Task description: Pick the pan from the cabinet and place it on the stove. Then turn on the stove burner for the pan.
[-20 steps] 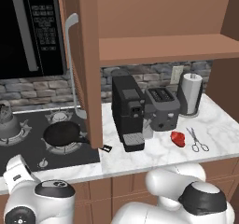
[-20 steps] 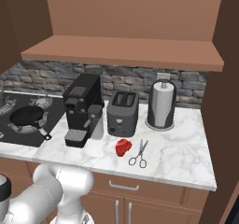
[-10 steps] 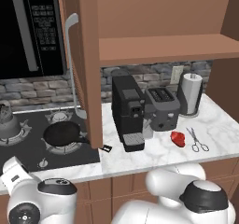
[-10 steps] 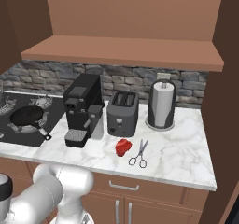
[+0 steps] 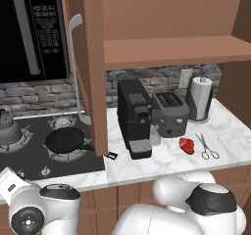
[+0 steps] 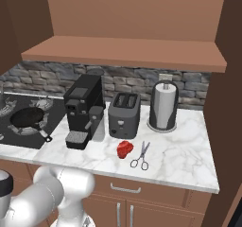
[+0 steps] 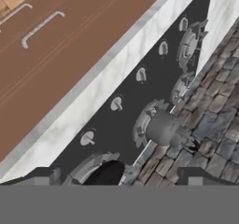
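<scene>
Simulated kitchen: a white marble counter (image 6: 184, 157) runs under a stone backsplash, with the open brown cabinet (image 5: 166, 50) overhead and its shelf bare in both base views.

The pan (image 5: 65, 140) is already out of the cabinet. It sits on the stove (image 5: 29, 161), centred on the stove burner (image 5: 73, 155) at the cooktop's right end, handle pointing to about 4 o'clock toward the counter edge. That placement appears sound: the pan covers the grate squarely, so the placing step is judged complete. A silvery kettle (image 5: 6, 131) occupies the burner to the pan's 9 o'clock.

In the hand view the gripper (image 7: 116, 171) looks down the length of the cooktop, with the row of silver knobs (image 7: 116, 104) running from 7 o'clock to 1 o'clock along the front edge. Its two finger tips stand well apart with nothing between them; the jaws are spread wide and empty. This posture suits approaching a knob; the burner is judged not yet lit.

Coffee machine (image 6: 84, 110), toaster (image 6: 124, 114), paper towel roll (image 6: 164, 105), scissors (image 6: 141, 156) and a red item (image 6: 125, 149) stand clear of the work.
</scene>
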